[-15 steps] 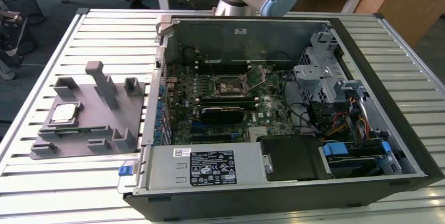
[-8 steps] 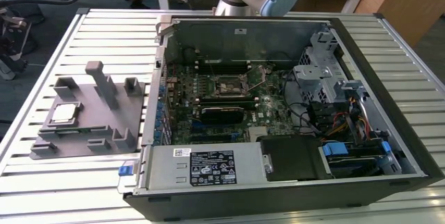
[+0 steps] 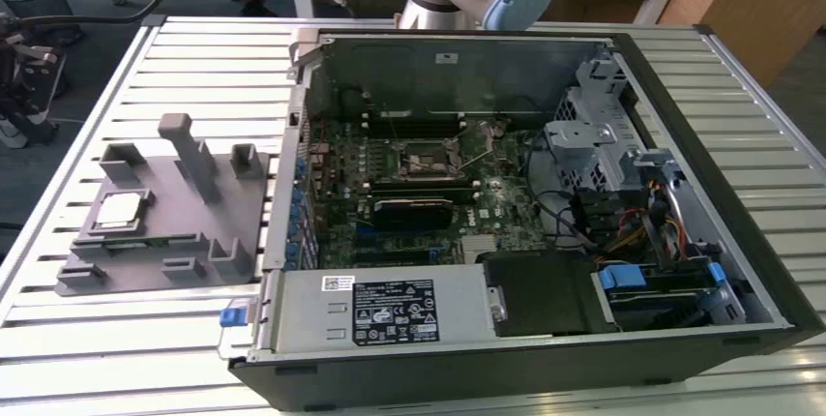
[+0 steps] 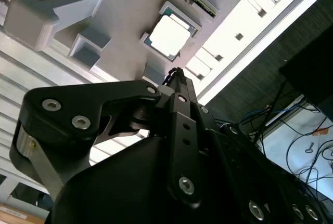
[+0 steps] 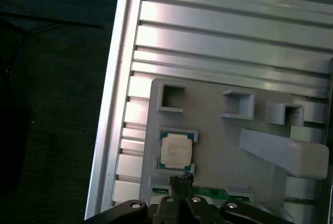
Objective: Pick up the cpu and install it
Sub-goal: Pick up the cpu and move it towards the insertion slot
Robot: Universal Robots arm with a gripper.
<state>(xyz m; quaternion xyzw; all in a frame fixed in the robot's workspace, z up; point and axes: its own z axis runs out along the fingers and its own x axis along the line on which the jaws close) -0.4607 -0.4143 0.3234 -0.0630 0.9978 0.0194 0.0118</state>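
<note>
The task has barely begun. The cpu (image 3: pixel 120 209) lies flat in its square pocket on the grey fixture plate (image 3: pixel 162 227). The plate sits on the slatted counter (image 3: pixel 193 58) at the exterior view's left, close beside the open computer case (image 3: pixel 465 41).

In the first wrist view the gripper (image 5: pixel 180 181) hangs over the plate well above the cpu, not touching it. Its fingers are drawn together, tip against tip, and hold nothing.

Picking up and installing are both left to do. The socket (image 3: pixel 430 162) on the motherboard (image 3: pixel 497 208) inside the case looks unfilled, though I cannot be sure.

As for writing, the cpu's metal top carries a few lines of small dark print. The power supply (image 3: pixel 297 324) at the case's near end bears a black label (image 3: pixel 394 308) and a white one. All of it is too small to make out.
</note>
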